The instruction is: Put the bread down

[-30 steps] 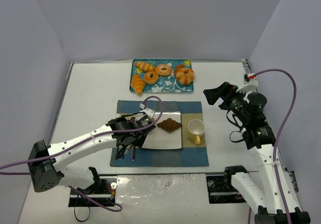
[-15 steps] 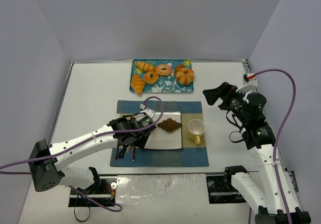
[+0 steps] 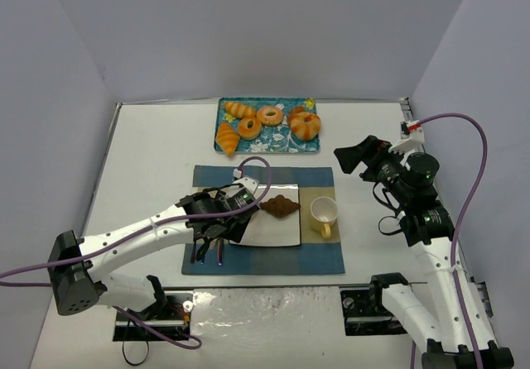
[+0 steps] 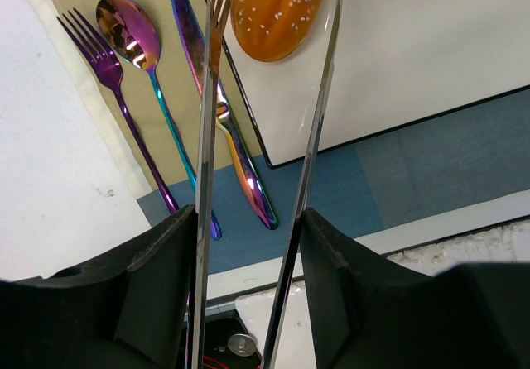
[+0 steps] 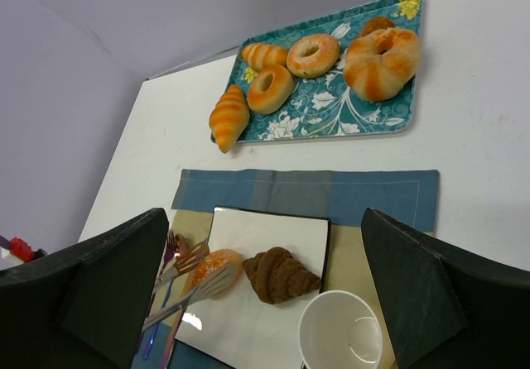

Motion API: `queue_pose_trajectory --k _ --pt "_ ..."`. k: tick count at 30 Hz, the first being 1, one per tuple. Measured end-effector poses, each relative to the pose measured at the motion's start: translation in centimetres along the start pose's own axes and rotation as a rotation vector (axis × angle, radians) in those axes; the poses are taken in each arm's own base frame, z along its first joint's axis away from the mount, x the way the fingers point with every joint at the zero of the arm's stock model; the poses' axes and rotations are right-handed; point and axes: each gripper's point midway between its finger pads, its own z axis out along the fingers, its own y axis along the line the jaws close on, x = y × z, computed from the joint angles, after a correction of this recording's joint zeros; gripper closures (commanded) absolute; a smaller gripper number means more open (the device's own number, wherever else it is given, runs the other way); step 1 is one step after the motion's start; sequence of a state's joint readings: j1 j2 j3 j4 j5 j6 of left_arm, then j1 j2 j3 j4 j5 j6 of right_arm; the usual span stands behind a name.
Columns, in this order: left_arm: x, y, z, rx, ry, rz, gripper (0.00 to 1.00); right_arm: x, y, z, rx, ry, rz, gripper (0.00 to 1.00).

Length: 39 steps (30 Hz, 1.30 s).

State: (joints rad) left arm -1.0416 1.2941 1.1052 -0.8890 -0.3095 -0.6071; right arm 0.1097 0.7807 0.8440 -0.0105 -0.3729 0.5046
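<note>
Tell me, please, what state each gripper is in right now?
Left gripper: closed on the tongs, whose tips flank the bun.
Right gripper: open, holding nothing.

Top external: high behind the arm bases, facing down over the whole table, tray (image 3: 273, 141) at 12 o'clock. Left wrist: very near, facing down along the tongs (image 4: 204, 179) at the plate (image 4: 414, 46) edge. Right wrist: raised at 3 o'clock, farther back, facing roughly 9 o'clock and downward. Both wrist views share the plate and seeded bun (image 5: 214, 267).
</note>
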Motion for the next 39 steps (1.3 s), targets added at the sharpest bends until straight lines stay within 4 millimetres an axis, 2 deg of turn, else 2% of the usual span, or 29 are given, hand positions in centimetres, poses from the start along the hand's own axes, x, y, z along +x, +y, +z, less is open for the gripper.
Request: queue_pose_trajectory --k 8,16,21,24,27,35,39 --pt "-2.2 -0.2 -1.9 0.019 -0.059 -0.017 0.54 0.1 0.0 0.1 -0.001 0.004 0.001 0.00" --pt "-3.5 0.9 -3.2 -0.024 -0.104 -0.029 0.49 0.1 0.0 0.1 -0.002 0.004 0.000 0.00" --pt "-6.4 2.0 -4.9 -0.042 -0.177 -0.080 0.48 0.1 0.1 0.1 -0.003 0.005 0.000 0.00" --pt "-9.0 4.2 -5.3 -0.055 -0.222 -0.153 0.48 0.2 0.2 0.1 -0.007 0.007 0.001 0.00" --pt "-10.9 7.4 -4.6 -0.092 -0.232 -0.229 0.48 0.2 0.3 0.1 -0.009 0.007 0.002 0.00" --pt "-15.2 15.6 -1.3 -0.200 -0.200 -0.362 0.48 0.1 0.5 0.0 -0.017 0.003 0.001 0.00" --pt "-16.4 19.5 0.8 -0.246 -0.173 -0.410 0.48 0.1 0.6 -0.1 -0.019 0.002 0.005 0.00"
